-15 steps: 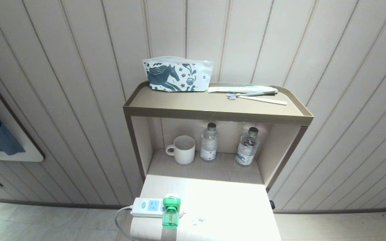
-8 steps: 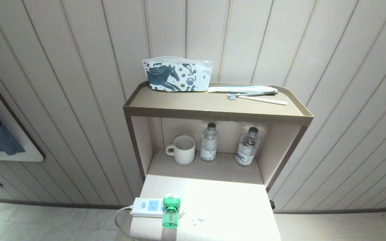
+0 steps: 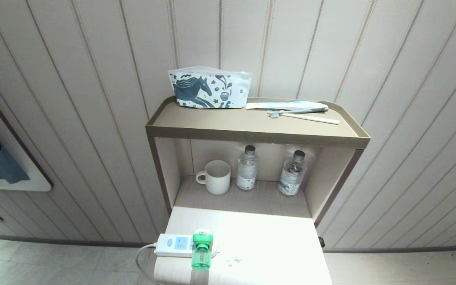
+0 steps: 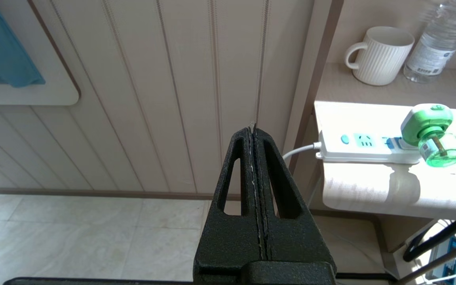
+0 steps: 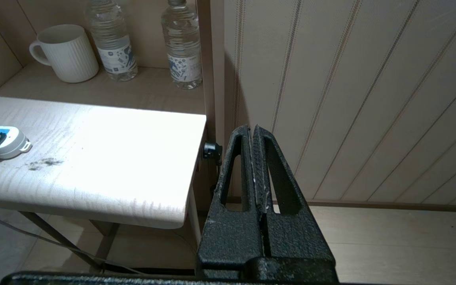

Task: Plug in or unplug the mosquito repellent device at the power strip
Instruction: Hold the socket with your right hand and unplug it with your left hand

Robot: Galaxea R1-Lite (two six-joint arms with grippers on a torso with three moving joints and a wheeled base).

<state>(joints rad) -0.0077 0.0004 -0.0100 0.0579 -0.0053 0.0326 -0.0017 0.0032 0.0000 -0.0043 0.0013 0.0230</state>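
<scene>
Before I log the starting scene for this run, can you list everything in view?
green plastic mosquito repellent device: one, plugged into the strip's right end, bottle overhanging the strip's front side
white power strip with light blue sockets: one, front left of the pale ledge
white ribbed mug: one, left in the open compartment
clear water bottles: two, right of the mug
white pouch with dark blue horse print: one, top shelf, against the wall
toothbrushes: pale, count unclear, top shelf right
left gripper: black fingers shut, off the ledge's left side
right gripper: black fingers shut, off the ledge's right side
</scene>
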